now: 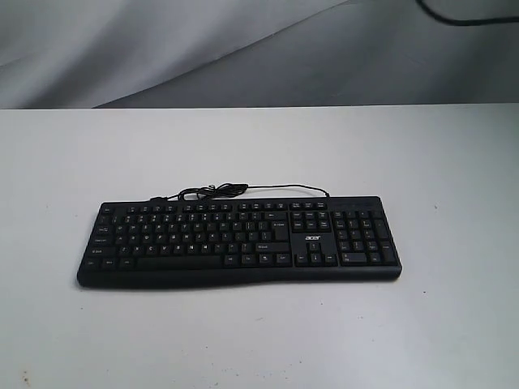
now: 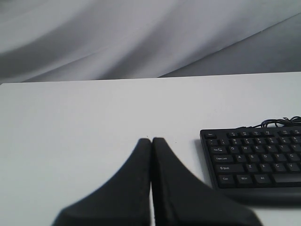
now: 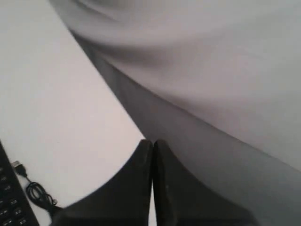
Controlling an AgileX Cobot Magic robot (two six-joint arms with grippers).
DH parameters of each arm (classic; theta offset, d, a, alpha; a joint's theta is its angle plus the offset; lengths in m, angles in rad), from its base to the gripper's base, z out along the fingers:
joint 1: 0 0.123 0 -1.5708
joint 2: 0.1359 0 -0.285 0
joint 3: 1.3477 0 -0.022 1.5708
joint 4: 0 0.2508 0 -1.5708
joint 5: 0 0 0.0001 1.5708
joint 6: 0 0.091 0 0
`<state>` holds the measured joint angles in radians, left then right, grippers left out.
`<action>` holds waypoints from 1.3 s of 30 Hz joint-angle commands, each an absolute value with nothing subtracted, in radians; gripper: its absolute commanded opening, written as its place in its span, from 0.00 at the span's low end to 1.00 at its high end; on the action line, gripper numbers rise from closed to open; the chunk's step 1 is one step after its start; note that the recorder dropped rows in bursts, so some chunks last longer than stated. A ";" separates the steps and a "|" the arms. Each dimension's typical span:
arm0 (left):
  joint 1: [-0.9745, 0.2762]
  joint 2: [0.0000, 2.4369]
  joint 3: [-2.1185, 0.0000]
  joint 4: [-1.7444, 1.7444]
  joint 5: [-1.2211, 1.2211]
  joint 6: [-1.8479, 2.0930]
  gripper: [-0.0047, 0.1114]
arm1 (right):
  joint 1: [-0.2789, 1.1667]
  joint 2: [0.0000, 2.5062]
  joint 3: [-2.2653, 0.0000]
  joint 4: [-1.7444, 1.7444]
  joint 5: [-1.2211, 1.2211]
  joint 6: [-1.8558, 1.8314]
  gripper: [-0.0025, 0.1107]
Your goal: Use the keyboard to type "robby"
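The black keyboard (image 1: 238,238) with white legends lies flat in the middle of the white table, number pad to the right, its thin cable (image 1: 212,191) coiled behind it. Only a blurred part of my right arm shows in the exterior view. In the left wrist view my left gripper (image 2: 151,140) is shut with nothing between its black fingers, over bare table beside the keyboard's (image 2: 256,160) Ctrl and Shift end. In the right wrist view my right gripper (image 3: 153,141) is also shut and empty, raised near the table's edge, with a corner of the keyboard (image 3: 10,200) and the cable's plug (image 3: 19,168) off to one side.
The white table (image 1: 259,324) extends well beyond the keyboard on every side. A grey draped cloth backdrop (image 1: 243,49) hangs behind the table's far edge. A dark, blurred part of my right arm crosses the top right corner of the exterior view.
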<state>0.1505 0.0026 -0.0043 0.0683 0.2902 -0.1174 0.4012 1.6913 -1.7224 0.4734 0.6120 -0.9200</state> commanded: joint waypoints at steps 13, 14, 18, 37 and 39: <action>0.152 0.000 0.000 0.060 0.286 -0.121 0.04 | 0.385 1.054 -1.211 0.478 0.416 -0.818 0.02; 0.152 0.000 0.000 0.060 0.286 -0.121 0.04 | 0.385 1.033 -1.211 0.478 0.380 -0.780 0.02; 0.152 0.000 0.000 0.060 0.286 -0.121 0.04 | 0.374 0.995 -1.211 0.327 0.362 -0.572 0.02; 0.152 0.000 0.000 0.060 0.286 -0.121 0.04 | 0.121 0.564 -0.584 0.000 0.095 -0.194 0.02; 0.152 0.000 0.000 0.060 0.286 -0.121 0.04 | 0.082 0.497 -0.508 0.000 0.095 -0.194 0.02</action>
